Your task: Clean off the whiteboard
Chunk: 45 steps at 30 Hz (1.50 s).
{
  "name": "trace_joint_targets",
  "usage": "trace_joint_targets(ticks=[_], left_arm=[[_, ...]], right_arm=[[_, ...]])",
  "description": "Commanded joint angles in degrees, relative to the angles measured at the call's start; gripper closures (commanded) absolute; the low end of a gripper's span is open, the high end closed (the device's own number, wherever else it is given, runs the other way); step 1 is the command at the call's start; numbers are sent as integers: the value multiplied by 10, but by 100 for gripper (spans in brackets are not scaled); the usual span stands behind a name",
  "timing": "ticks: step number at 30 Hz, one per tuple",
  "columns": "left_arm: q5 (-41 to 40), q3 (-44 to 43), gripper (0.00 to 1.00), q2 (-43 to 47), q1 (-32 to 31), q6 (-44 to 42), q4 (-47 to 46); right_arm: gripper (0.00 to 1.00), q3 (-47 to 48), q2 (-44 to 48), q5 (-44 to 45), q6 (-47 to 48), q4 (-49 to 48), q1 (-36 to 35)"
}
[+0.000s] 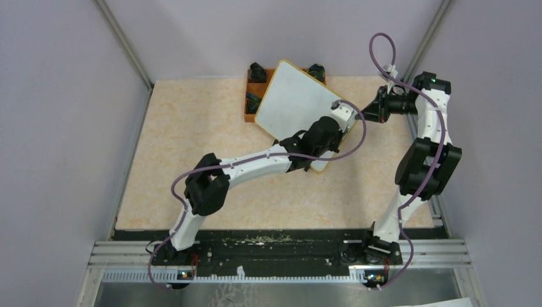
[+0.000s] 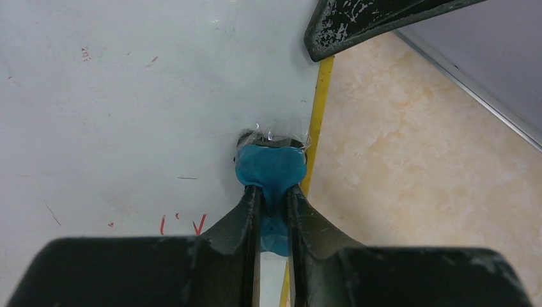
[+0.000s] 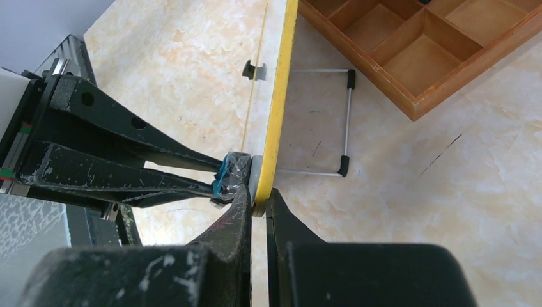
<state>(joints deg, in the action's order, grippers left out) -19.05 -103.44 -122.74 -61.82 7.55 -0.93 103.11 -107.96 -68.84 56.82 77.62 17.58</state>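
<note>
board [image 1: 294,96]: is standing tilted at the back of the table [image 1: 192,128] on a wire stand [image 3: 347,121], partly hiding the tray [image 1: 250,96] from above.
right gripper [image 3: 257,198]: is pinching the board's yellow edge, jaws narrow; probably bracing it so wiping isn't tipping it.
left gripper [image 2: 273,192]: is clamping a blue pad [image 2: 268,163] and pressing it on the white face, just beside that pinch.
left arm: is reaching diagonally across the table, wrist angling into the board.
right arm: is standing folded high, forearm coming in sideways from the right.
marks [image 2: 199,224]: a few red strokes are showing lower left of the pad; the job is looking nearly done, not finished.
</note>
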Motion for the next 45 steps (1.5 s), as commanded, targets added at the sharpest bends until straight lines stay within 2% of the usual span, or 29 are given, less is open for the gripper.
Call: trace_joint_targets(ticks=[1, 11, 19, 26, 34, 40, 45], left_arm=[[-1, 40, 100, 3, 18, -1, -6], [-18, 134, 100, 69, 89, 4, -31], [-34, 157, 100, 83, 107, 0, -36], [1, 138, 100, 64, 68, 14, -41], [16, 55, 100, 12, 2, 13, -21], [3, 49, 100, 3, -1, 10, -13], [-3, 102, 100, 29, 30, 16, -21]], right_arm=[[100, -17, 13, 48, 31, 48, -29], [100, -13, 10, 50, 30, 46, -29], [100, -12, 7, 49, 30, 46, -29], [100, -14, 7, 48, 30, 46, -30], [100, -17, 10, 48, 31, 46, -30], [100, -17, 14, 51, 31, 47, -30], [100, -22, 14, 49, 32, 44, -30]])
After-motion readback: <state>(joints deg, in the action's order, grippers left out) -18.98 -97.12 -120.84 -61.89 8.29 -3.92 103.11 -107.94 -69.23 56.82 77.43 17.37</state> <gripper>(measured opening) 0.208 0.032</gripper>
